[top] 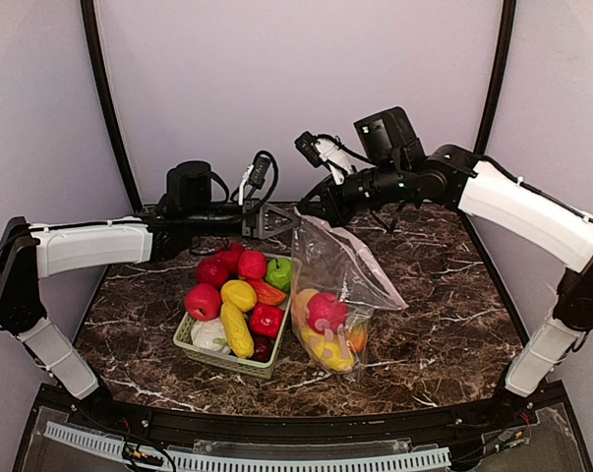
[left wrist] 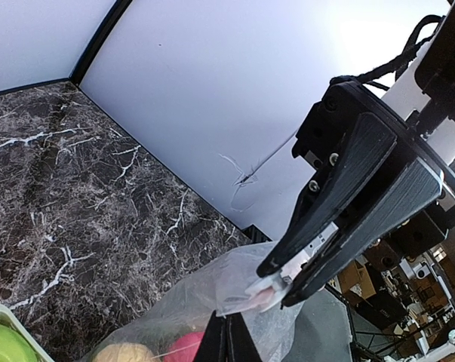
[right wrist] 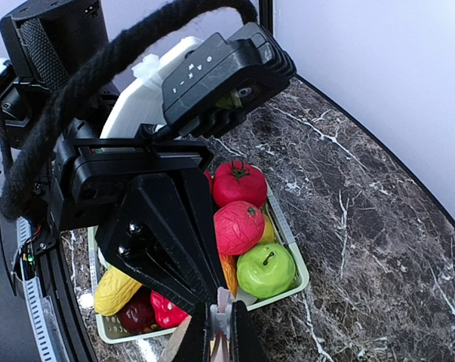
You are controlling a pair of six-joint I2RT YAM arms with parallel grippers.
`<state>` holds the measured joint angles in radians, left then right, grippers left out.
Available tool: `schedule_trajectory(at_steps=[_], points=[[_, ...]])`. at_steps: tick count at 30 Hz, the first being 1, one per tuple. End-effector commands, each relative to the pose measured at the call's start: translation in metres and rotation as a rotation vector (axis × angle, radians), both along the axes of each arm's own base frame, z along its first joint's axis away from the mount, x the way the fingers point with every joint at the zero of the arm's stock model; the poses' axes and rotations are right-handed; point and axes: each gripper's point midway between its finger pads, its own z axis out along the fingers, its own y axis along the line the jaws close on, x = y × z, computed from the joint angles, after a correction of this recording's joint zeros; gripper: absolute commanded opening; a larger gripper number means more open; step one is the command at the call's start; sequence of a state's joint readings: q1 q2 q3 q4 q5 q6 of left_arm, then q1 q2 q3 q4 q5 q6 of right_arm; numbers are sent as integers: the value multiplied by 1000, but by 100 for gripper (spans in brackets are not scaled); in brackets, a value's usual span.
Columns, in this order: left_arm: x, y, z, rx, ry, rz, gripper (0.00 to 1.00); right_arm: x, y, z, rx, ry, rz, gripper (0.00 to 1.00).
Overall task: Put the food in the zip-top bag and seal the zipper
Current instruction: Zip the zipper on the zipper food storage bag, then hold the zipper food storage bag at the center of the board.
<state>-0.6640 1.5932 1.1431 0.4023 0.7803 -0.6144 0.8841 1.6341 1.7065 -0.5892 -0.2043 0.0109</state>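
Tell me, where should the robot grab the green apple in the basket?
Probably around its widest middle, coming straight down. The green apple sits on top in the far right corner of the basket, with a red fruit against one side and the basket wall on the other, so only the top is open. It looks smooth and round, so the fingers should straddle it evenly.

Robot lab test cell, plain pale lilac backdrop panels (top: pixel 296 88), black curved frame poles (top: pixel 104 98), dark marble-patterned bench (top: pixel 444 295), cluttered equipment shelves beyond (left wrist: pixel 419 290).
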Motion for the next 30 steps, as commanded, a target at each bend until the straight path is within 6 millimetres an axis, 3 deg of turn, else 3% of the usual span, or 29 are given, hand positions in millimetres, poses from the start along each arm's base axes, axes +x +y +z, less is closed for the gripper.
schedule_trajectory(at_steps=[1, 17, 25, 30], points=[[5, 5, -6, 14, 10, 45, 1, -5, -9, 2, -1, -15, -26, 0], [6, 6, -5, -1, 3, 48, 1, -20, -35, 3, 27, 9, -81, 0], [-10, -2, 18, -81, -50, -80, 45, -29, -29, 10, 88, 31, -33, 0], [-17, -8, 27, -101, -78, -124, 59, -30, -27, 11, 103, 36, -21, 0]])
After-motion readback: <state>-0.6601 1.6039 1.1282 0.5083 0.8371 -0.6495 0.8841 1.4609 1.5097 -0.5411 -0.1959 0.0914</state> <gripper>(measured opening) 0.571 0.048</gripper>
